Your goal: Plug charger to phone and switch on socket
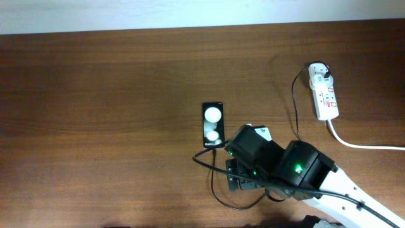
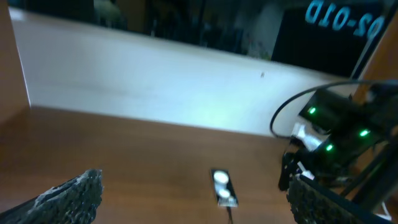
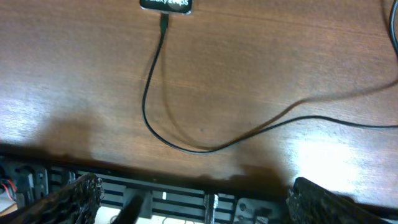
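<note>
The black phone (image 1: 213,125) lies face up mid-table with two white blobs on its glass. It also shows in the left wrist view (image 2: 223,187) and at the top edge of the right wrist view (image 3: 166,5). The thin black charger cable (image 1: 295,95) runs from the socket down and loops near the front (image 3: 186,147). Its tip (image 3: 163,22) sits at the phone's near end. The white socket (image 1: 324,94) lies at the far right. My right gripper (image 1: 239,176) (image 3: 196,190) is open and empty over the table near the phone. My left gripper (image 2: 196,190) is open and empty, high above the table.
A thick white cord (image 1: 361,145) leaves the socket toward the right edge. My right arm (image 1: 297,168) covers part of the cable loop and stands to the right in the left wrist view (image 2: 339,134). A pale wall (image 2: 155,81) lies beyond the table's far edge.
</note>
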### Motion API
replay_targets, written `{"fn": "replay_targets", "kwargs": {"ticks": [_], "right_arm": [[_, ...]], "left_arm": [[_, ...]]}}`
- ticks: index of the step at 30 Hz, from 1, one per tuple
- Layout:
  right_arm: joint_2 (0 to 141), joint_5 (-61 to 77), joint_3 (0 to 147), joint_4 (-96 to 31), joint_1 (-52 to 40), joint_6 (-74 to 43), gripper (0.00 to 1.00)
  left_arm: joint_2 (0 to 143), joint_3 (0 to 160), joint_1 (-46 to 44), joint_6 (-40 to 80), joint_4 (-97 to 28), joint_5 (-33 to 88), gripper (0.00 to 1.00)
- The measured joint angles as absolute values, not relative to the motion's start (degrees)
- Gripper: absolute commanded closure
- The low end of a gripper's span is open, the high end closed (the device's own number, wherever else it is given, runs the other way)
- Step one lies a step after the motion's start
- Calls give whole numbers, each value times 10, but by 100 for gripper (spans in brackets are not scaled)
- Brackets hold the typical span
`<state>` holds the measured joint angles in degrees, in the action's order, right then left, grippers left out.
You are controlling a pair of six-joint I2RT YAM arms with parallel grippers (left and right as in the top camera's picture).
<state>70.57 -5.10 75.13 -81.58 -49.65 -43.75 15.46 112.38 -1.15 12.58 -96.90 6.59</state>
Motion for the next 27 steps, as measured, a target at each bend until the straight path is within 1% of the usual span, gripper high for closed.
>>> {"fn": "replay_targets", "kwargs": {"ticks": [4, 9, 19, 24, 25, 27], "right_arm": [[705, -51, 751, -785, -496, -437, 1], [706, -51, 751, -784, -496, -437, 1], [706, -51, 751, -784, -496, -437, 1], [706, -51, 751, -784, -496, -438, 1], [706, -51, 751, -784, -496, -437, 1], [706, -51, 751, -784, -496, -437, 1]], "left_arm": [[154, 1190, -11, 126, -967, 66, 1], [153, 1193, -11, 126, -967, 66, 1], [16, 1204, -11, 126, -969, 66, 1], [6, 1227, -11, 126, -967, 66, 1], [6, 1227, -11, 126, -966, 61, 1], [6, 1226, -11, 126, -967, 6, 1]]}}
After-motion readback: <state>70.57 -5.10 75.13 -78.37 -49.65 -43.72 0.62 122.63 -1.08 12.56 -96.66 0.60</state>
